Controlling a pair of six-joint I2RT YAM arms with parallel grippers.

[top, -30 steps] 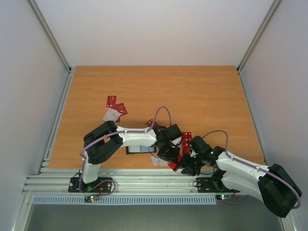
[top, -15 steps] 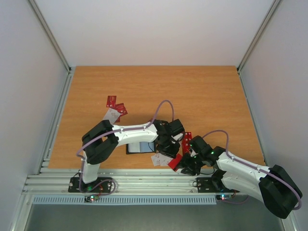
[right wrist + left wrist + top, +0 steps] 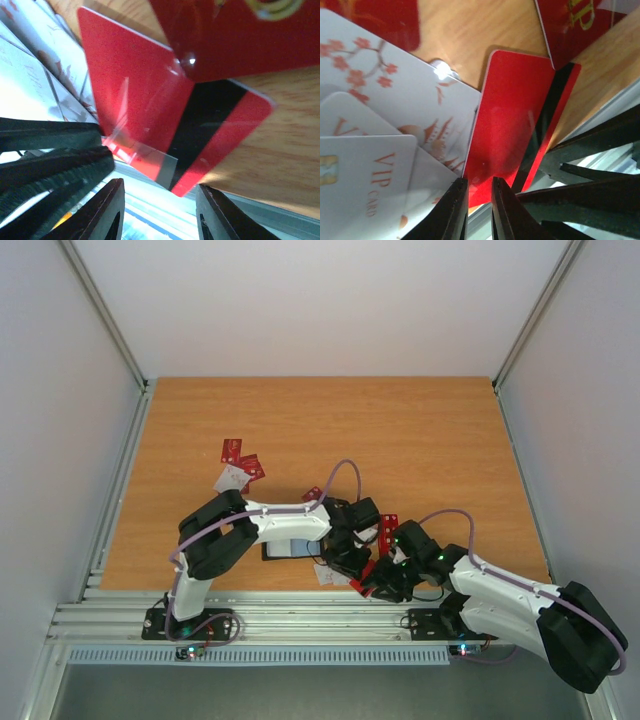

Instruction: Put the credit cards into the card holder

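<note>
Card: red plastic card with black stripe [image 3: 510, 125], beside white cards [image 3: 380, 100].
Left claw [image 3: 479, 181]: almost shut at its edge; grasp unclear.
Right claw [image 3: 159, 186]: released.
Holder: black folding case [image 3: 285, 551], under left arm [image 3: 280, 520].

- From above, the card holder [image 3: 292, 549] shows as white and light-blue panels with a dark edge. The left arm [image 3: 285, 521] covers the rest.
- The left tool [image 3: 352, 558] and the right tool [image 3: 380, 577] crowd together, hiding the cards beneath. Their fingers are too small to tell apart.
- The far cards [image 3: 238, 466] carry marks too small to read.
- Left wrist: the striped red card [image 3: 512, 135] runs behind the fingers [image 3: 454, 210]; whether it is pinched cannot be told.
- The white cards [image 3: 380, 125] are cut off at the left edge.
- Right wrist: the upper red card [image 3: 240, 40] is blurred and cut off at the top.
</note>
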